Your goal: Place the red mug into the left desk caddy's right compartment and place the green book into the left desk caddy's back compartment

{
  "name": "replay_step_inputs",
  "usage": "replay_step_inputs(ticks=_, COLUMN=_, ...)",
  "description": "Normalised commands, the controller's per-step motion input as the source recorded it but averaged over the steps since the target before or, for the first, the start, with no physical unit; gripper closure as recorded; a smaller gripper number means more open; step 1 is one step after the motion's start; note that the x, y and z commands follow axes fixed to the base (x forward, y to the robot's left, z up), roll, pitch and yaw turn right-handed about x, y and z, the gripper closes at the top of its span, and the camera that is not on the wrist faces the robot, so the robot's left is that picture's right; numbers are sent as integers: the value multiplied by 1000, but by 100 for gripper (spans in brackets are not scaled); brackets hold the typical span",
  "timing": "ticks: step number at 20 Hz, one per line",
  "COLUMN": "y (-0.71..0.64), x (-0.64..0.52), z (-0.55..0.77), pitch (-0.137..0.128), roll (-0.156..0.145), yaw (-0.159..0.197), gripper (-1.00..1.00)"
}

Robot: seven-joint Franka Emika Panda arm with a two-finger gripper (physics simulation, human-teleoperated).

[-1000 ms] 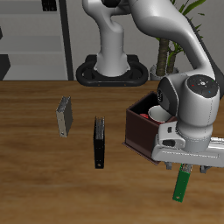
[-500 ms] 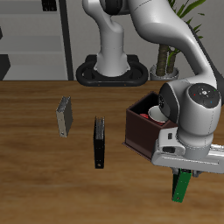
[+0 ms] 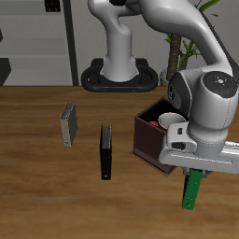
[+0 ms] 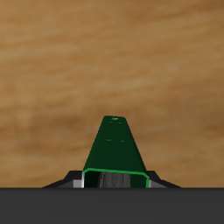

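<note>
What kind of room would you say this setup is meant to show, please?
Probably a simulated study or office: a wooden table with books, a desk caddy, shelving and a potted plant behind.

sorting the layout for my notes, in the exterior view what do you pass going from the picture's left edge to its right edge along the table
grey book → black book → left desk caddy → red mug inside it → green book, hanging from the gripper

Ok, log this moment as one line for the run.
pincer: shut on green book, held off table | red mug: in left desk caddy | book placement: pending
</note>
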Motion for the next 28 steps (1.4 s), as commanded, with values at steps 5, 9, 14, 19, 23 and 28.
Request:
replay_step_inputs(ticks=5, y=-178, x=-254, z=689, pitch=-80, roll=-37, yaw=-22, gripper=100)
replay_step_inputs(ticks=9, y=-88, x=-363, z=655, pitch=-77, roll=-40, yaw=-56, gripper=100)
replay_step_inputs(ticks=14, y=-35, x=-495, z=596, pitch=-68, roll=-26, yaw=-66, gripper=100)
replay_step_inputs(ticks=19, y=-107, x=-484, z=480, pitch=-53, roll=-22, yaw=-89, gripper=100)
replay_step_inputs(ticks=23, y=-1, x=-430, z=285, pitch=-54, roll=-33, yaw=-53, gripper=100)
replay_step_inputs(ticks=28, y=6, x=-456, z=212, pitch=-51, roll=-33, yaw=-53, gripper=100)
